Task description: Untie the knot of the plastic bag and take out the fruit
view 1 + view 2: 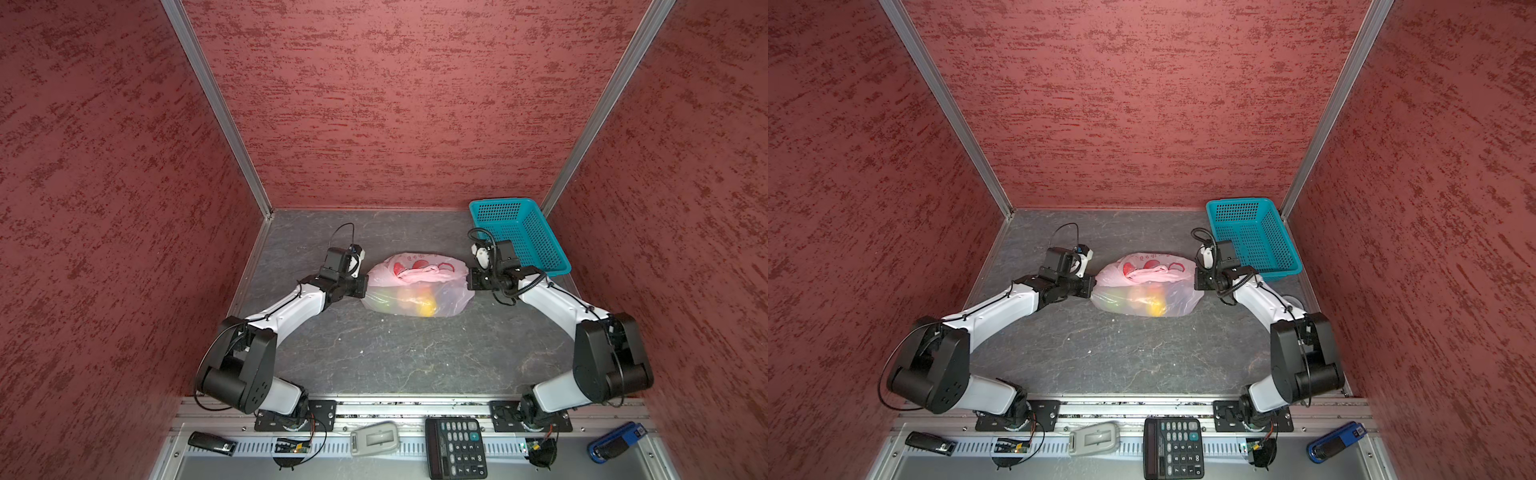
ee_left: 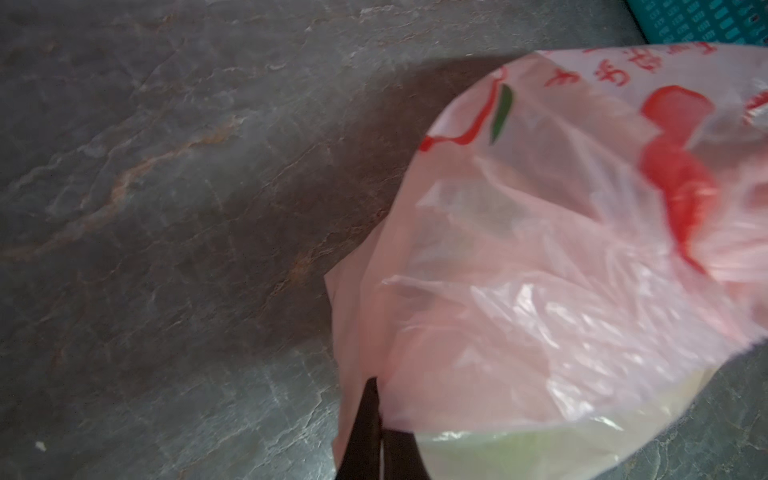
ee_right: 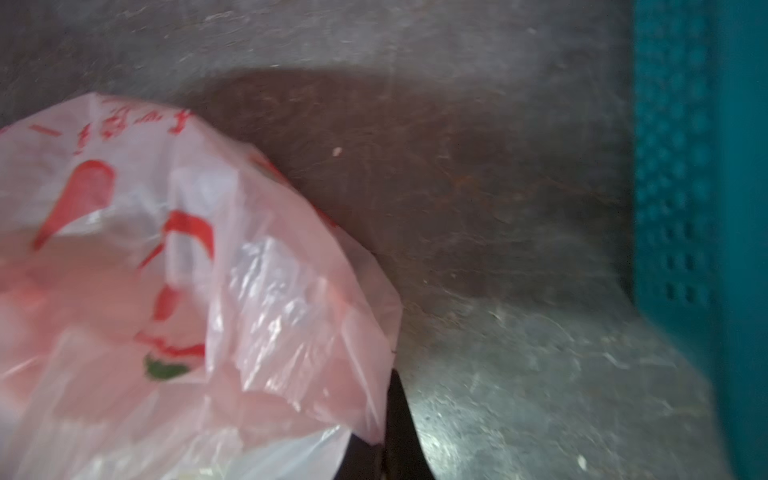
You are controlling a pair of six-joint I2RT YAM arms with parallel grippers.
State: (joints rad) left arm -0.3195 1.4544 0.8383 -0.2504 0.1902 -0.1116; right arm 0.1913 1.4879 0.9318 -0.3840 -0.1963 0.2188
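Two pinches hold the thin, crinkly, translucent pale-pink plastic bag (image 1: pixel 453 291) between your jaws: left gripper (image 2: pixel 376 399) and right gripper (image 3: pixel 386 415) each clamped on its film. Expect it to be light, slippery and tear-prone; take the bunched pink knot (image 1: pixel 424 272) midway between them, gently.

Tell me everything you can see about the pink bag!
The plastic bag is thin, crinkly, see-through pale pink film with red print and a small green leaf mark. It lies on the grey table, its handles bunched in the knot on top. Yellow, orange and green fruit shows blurrily through it. The left gripper and right gripper each have their jaws shut on a side edge.
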